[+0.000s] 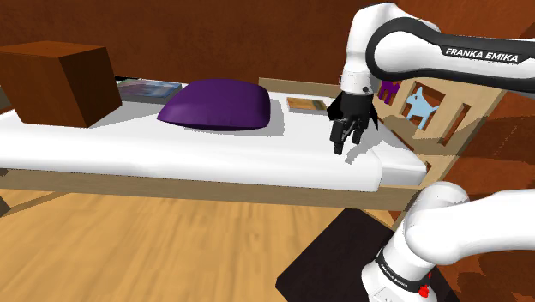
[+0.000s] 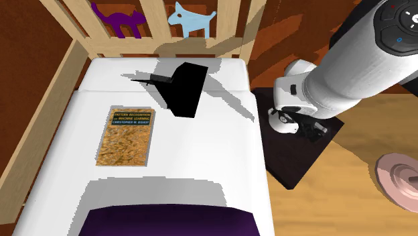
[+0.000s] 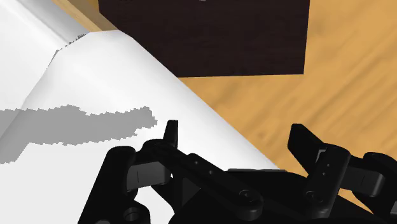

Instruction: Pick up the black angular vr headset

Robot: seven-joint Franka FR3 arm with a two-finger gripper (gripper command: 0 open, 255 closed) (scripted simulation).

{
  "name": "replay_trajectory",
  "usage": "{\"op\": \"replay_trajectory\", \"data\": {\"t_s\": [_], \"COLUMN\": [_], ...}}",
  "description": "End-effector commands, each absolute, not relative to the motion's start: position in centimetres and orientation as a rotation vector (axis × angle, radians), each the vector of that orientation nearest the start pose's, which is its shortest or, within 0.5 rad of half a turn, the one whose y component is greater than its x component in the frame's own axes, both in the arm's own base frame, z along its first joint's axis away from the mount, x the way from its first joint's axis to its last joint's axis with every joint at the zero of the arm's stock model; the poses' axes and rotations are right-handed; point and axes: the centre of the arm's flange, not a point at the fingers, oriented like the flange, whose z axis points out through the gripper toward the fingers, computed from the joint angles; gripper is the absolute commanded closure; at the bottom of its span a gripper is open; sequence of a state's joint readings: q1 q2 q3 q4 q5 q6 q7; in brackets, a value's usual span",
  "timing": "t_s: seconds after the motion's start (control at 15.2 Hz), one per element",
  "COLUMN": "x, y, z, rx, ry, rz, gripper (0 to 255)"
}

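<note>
With the fingers (image 3: 304,145) apart and empty by the edge of the bed (image 3: 114,83), a descent there risked missing the black headset (image 2: 184,90).

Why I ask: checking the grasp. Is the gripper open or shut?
Open: the gripper shows its fingers apart in the wrist view, clasping nothing.

You have the headset (image 2: 184,90) on the mattress (image 2: 201,161) at the end by the headboard (image 2: 154,23). The book (image 2: 124,136) lies near it toward the middle, then the pillow (image 2: 167,221), and the box (image 1: 56,81) sits at the opposite end.
</note>
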State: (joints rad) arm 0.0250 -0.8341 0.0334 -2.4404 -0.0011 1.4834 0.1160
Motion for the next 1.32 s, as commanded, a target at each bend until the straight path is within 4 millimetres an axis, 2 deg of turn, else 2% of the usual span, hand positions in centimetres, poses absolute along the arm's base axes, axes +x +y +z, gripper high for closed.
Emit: {"op": "replay_trajectory", "data": {"t_s": [0.0,0.66,1.25], "x": [28.2,36.2,41.9], "y": [1.9,-5.0,-12.7], "z": [55.8,54.8,55.7], "rx": [-3.170,-3.289,-3.340], "ry": [0.111,0.514,0.903], "rz": [0.192,0.020,-0.152], "gripper": [0,0,0]}}
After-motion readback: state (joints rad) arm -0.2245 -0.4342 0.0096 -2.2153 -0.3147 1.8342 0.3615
